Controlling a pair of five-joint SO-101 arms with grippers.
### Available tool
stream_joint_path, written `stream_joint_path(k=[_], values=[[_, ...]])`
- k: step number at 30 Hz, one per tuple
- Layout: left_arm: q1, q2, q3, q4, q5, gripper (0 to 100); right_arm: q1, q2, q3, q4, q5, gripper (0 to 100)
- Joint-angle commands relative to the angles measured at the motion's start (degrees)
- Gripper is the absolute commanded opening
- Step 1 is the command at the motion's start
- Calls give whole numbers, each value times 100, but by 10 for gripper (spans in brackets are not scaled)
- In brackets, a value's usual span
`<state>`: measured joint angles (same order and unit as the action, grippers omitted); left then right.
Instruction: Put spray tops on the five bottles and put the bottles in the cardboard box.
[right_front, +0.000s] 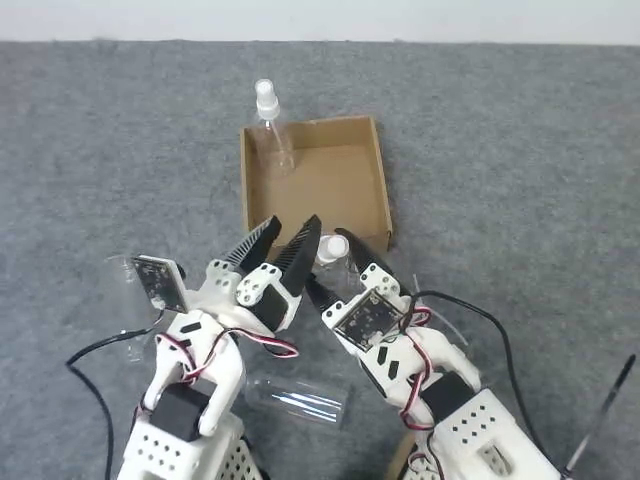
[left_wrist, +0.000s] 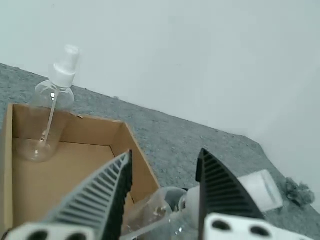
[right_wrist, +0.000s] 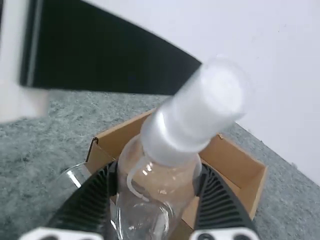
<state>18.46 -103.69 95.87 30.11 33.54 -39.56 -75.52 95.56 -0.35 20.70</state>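
The cardboard box (right_front: 365, 190) lies open at the table's middle back. A clear bottle with a white spray top (right_front: 270, 125) stands in its far left corner, and the left wrist view shows that bottle (left_wrist: 49, 107) in the box (left_wrist: 75, 170). My right gripper (right_front: 325, 263) is shut on another clear bottle (right_wrist: 157, 192) with a frosted cap (right_wrist: 200, 115), held tilted just in front of the box's near wall (right_wrist: 235, 160). My left gripper (right_front: 295, 228) stands open close beside it, and the capped bottle (left_wrist: 257, 187) lies behind its fingers (left_wrist: 107, 195).
A clear bottle without a top (right_front: 298, 398) lies on the grey carpet between the two arm bases. Another clear bottle (right_front: 125, 300) rests at the left, beside the left arm. Cables trail at the front right.
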Motion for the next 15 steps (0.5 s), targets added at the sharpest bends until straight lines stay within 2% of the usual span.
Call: stream_joint_path(k=[1,4,10,15], values=[[-299,-88,-136,229,-70,195,-127,-171,132,-40,-35,19],[-589,-88,-163,211,-70,195,-127,-171,132,-40,-35,19],[-695,-88,-171,211,-70,195,-101,-171,132,-31,-35,17],[-747,-88,-154,211,-88,195,312,-171,114,-31,-35,17]])
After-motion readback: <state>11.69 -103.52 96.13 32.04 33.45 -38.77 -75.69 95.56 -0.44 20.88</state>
